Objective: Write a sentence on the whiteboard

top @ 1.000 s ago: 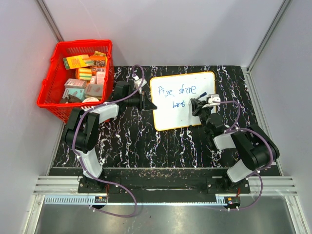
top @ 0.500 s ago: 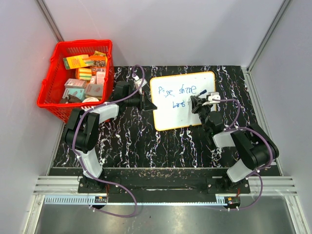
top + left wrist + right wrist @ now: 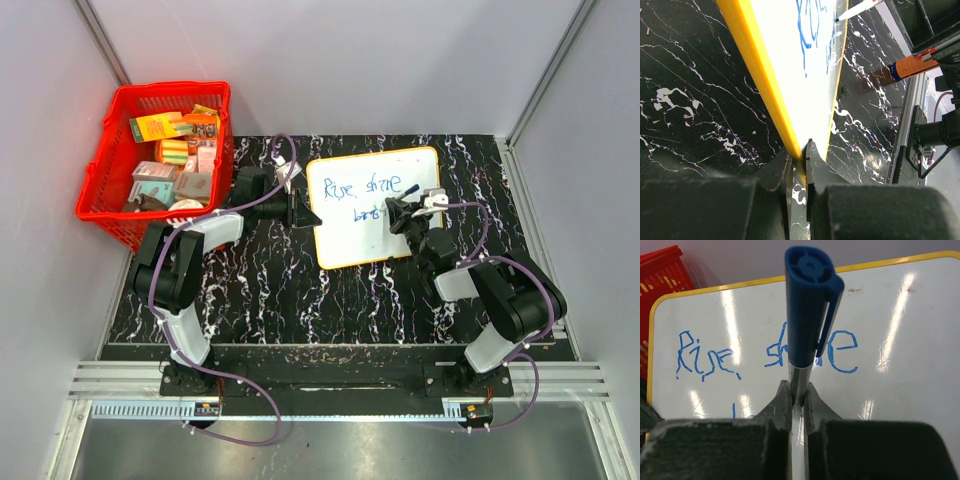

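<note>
Steadying the whiteboard [image 3: 352,248] with the left end effector [image 3: 799,150], jaws nipped narrow onto the orange-yellow rim partway along the board's left short edge. Gripping a blue-capped marker [image 3: 810,305] in the right end effector [image 3: 797,390], jaws pinched tight on the barrel, cap end pointing back at the wrist camera, tip aimed at the board and hidden from that view. Held tilted up from the worktop [image 3: 270,290] between the two arms, with the board's long axis running left to right at a slight tilt, well apart from the red basket [image 3: 172,88] at the left rear. Reading the sentence [image 3: 365,188] in blue: a top line of two words, roughly "Rise shine", and a shorter scrawl beneath, too small to make out. Hovering with the marker over the right half of the board, just right of that lower scrawl, so far nearer the second line than the left arm. Judging the writing close to done; likely next, carrying the tip rightward along the long axis into the bare white near the right edge. Cannot tell whether the tip touches the surface.
</note>
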`<state>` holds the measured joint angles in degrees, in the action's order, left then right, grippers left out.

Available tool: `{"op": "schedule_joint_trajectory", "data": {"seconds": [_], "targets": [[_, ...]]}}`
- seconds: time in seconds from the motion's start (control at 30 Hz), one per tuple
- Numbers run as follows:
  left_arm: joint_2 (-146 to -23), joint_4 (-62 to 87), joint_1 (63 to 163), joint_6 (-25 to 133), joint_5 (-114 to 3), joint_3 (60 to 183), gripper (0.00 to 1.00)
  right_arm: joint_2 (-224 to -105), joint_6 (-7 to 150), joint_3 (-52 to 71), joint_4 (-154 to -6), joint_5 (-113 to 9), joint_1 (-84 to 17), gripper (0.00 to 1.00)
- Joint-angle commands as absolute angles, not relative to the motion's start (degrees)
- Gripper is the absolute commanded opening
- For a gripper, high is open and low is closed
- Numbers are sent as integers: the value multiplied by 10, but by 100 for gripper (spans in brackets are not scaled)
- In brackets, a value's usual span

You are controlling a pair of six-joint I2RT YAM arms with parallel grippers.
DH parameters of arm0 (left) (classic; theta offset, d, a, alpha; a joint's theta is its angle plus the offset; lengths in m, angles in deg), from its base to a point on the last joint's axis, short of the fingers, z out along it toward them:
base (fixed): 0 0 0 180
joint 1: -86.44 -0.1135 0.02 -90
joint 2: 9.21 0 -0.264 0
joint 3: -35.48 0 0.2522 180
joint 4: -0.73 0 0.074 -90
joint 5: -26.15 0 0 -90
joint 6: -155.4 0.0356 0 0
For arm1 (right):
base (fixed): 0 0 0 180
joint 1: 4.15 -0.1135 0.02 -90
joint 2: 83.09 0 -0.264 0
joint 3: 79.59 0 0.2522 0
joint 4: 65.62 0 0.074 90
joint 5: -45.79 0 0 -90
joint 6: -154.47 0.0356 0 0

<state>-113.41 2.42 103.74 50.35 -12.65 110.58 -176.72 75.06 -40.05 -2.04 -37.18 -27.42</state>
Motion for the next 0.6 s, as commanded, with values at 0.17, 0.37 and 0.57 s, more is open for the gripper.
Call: {"op": "schedule_joint_trajectory", "data": {"seconds": [0.17, 0.37, 0.57], "targets": [[-1135, 17, 1038, 590, -194, 1110, 0, -1762, 755, -438, 98, -364, -275, 0], [-1135, 17, 1039, 590, -194, 1110, 0, -1763, 747, -430, 99, -328, -275, 0], [-1135, 18, 1039, 592, -194, 1110, 0, -1769, 729, -399, 98, -313, -275, 0]]}}
